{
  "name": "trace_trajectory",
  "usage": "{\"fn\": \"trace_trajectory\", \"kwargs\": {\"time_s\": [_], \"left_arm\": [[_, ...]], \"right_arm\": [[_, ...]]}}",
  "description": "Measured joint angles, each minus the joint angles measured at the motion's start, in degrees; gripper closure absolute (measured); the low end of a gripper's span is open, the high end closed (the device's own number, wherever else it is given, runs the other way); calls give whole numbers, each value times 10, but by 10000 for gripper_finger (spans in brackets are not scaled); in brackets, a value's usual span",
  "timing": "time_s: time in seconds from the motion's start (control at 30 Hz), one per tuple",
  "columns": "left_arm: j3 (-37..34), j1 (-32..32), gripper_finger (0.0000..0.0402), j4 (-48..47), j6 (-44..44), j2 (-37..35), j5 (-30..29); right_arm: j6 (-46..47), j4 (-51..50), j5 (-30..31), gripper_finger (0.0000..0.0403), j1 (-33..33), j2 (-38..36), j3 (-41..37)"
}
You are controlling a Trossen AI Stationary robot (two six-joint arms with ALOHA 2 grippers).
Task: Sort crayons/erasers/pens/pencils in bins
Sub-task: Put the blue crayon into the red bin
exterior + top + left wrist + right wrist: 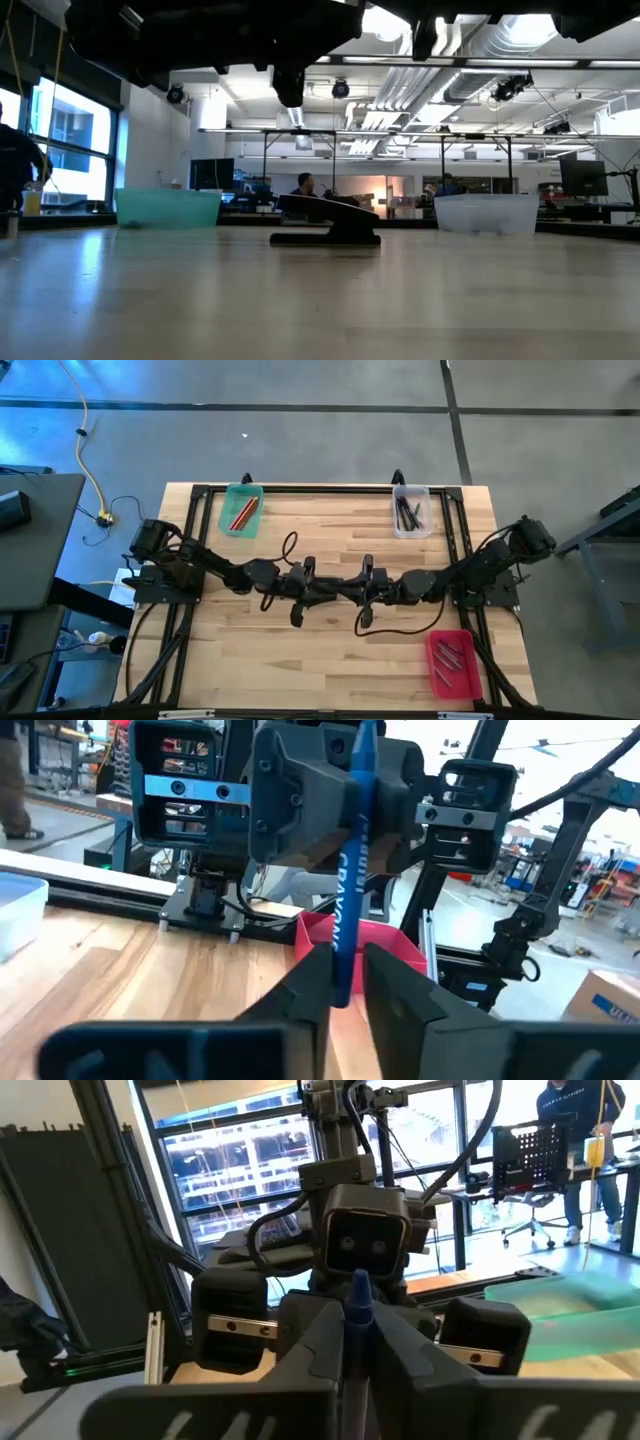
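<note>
Blue crayon (345,870) showing pale lettering — bins showing green (241,510), clear (411,510), red (454,663) — bench (330,650) showing light wood grain.

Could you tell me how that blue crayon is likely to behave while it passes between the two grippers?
The blue crayon looks slim and straight, so probably stiff and light. Its round, paper-wrapped body might slip or pivot between the narrow fingers, and would likely roll if dropped on the table.

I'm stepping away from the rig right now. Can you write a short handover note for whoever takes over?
Mid-table handoff: the blue crayon stands between the left gripper and the right gripper; the right is shut on it, and the left has it between its fingers.
Bins: the green bin holds red sticks, the clear bin dark pens, the red bin a few items.
Left: bin the crayon. No loose items show on the table.
</note>
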Motion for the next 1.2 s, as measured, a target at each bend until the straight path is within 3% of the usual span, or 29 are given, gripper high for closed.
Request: {"fn": "trace_trajectory", "kwargs": {"time_s": [0.2,0.33,0.43,0.67,0.83,0.93,1.03,1.2], "left_arm": [[0,0,301,-22,51,-28,2],[-1,0,272,-82,88,-77,-2],[-10,0,258,-123,122,-113,-9],[-72,0,275,-128,132,-182,-17],[-110,0,309,-121,132,-211,-28],[-125,0,328,-120,133,-224,-28],[-133,0,346,-120,134,-229,-28],[-137,0,367,-121,142,-230,-28]], "right_arm": [[-25,-27,1,381,0,-47,-1],[-15,-137,4,381,0,-116,-1],[36,-282,4,383,8,-174,6],[278,-704,70,383,82,-224,89],[480,-901,59,384,158,-202,137],[610,-965,26,384,211,-187,142],[709,-975,-18,384,270,-169,142],[853,-976,-42,384,368,-134,143]]}}
